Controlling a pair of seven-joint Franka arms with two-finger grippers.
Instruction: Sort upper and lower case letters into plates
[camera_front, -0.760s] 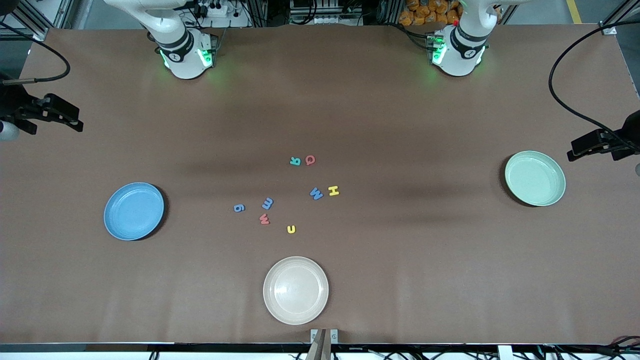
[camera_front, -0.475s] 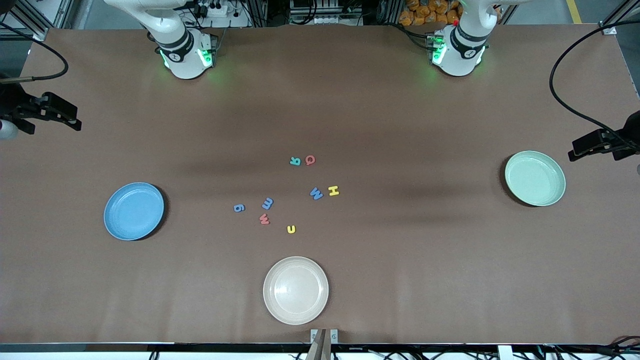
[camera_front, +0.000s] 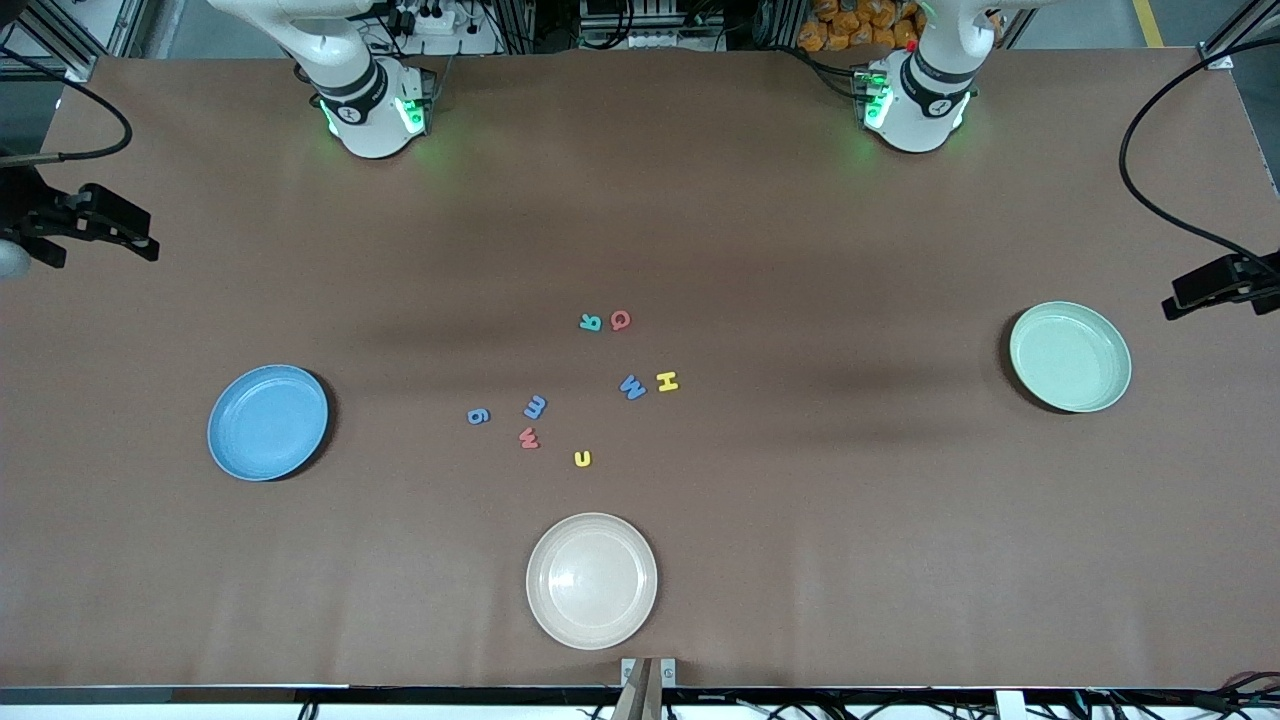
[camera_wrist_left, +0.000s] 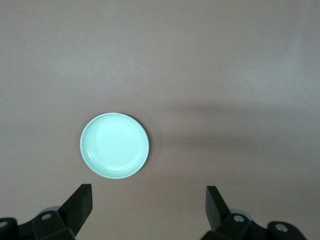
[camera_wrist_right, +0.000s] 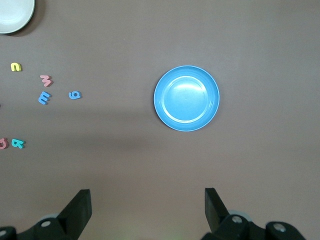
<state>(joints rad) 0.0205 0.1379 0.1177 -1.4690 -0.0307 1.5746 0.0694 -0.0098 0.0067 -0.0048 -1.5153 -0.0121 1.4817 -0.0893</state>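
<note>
Several tiny letters lie mid-table: teal R (camera_front: 591, 322), red Q (camera_front: 620, 319), blue M (camera_front: 631, 386), yellow H (camera_front: 667, 381), blue m (camera_front: 535, 406), a blue piece (camera_front: 478, 416), red w (camera_front: 529, 437), a yellow piece (camera_front: 582, 458). The sky blue plate (camera_front: 267, 422) sits toward the right arm's end, the mint green plate (camera_front: 1069, 357) toward the left arm's end; both hold nothing. My right gripper (camera_front: 135, 240) (camera_wrist_right: 148, 202) hangs open over the table edge at its end. My left gripper (camera_front: 1185, 295) (camera_wrist_left: 149, 200) hangs open over bare table beside the mint plate (camera_wrist_left: 114, 145).
A cream-white plate (camera_front: 591, 580) sits nearest the front camera, below the letters. The right wrist view shows the blue plate (camera_wrist_right: 186, 98), some letters (camera_wrist_right: 44, 97) and the cream plate's rim (camera_wrist_right: 20, 25). Brown table surface (camera_front: 800, 500) lies bare between the plates except for the letters.
My left gripper has drifted outward toward its end of the table, away from the mint plate. The right gripper has shifted slightly outward too. Letters and plates have not moved.
</note>
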